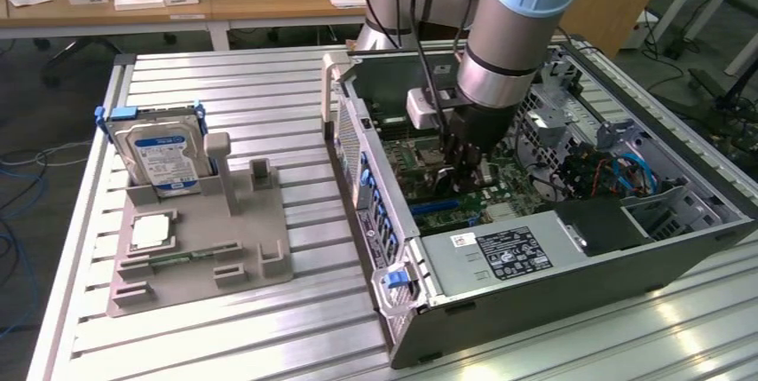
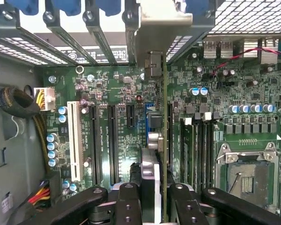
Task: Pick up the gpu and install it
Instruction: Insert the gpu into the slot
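The pincer (image 2: 154, 197) pinches the gpu (image 2: 165, 140) edge-on, standing upright over the green motherboard (image 2: 107, 89) inside the open computer case (image 1: 569, 265), seemingly at a slot, with the hard drive (image 1: 160, 154) at nine o'clock on the table (image 1: 261, 337).

arm I'm driving: silver-grey tube arm (image 1: 503, 52), pale-blue joint caps | white box at wrist, black cable | black four-link gripper (image 2: 154, 206), round screw heads on each link
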`<state>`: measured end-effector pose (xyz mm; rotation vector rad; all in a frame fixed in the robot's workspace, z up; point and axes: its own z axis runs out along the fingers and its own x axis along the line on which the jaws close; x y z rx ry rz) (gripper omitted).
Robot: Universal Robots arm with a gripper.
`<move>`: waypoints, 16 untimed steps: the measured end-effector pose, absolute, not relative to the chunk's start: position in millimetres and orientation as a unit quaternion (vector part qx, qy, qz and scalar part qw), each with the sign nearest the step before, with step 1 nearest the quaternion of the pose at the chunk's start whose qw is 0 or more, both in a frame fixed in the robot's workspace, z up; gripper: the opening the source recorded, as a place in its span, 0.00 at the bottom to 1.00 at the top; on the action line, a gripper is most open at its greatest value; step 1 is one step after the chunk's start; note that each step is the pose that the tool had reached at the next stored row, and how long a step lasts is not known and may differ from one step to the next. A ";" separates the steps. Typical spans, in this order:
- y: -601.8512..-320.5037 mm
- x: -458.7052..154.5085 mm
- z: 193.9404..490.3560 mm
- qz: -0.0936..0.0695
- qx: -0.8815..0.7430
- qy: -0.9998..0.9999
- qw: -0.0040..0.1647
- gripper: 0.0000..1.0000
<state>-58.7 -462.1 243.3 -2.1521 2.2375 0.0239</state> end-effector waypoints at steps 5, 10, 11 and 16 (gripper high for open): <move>-463.8 -59.1 237.1 0.008 -0.693 0.721 0.019 0.28; -463.8 -65.0 235.2 0.008 -0.693 0.721 0.019 0.28; -463.8 -66.0 235.0 0.009 -0.693 0.721 0.019 0.28; -463.8 -66.7 234.8 0.009 -0.693 0.721 0.019 0.28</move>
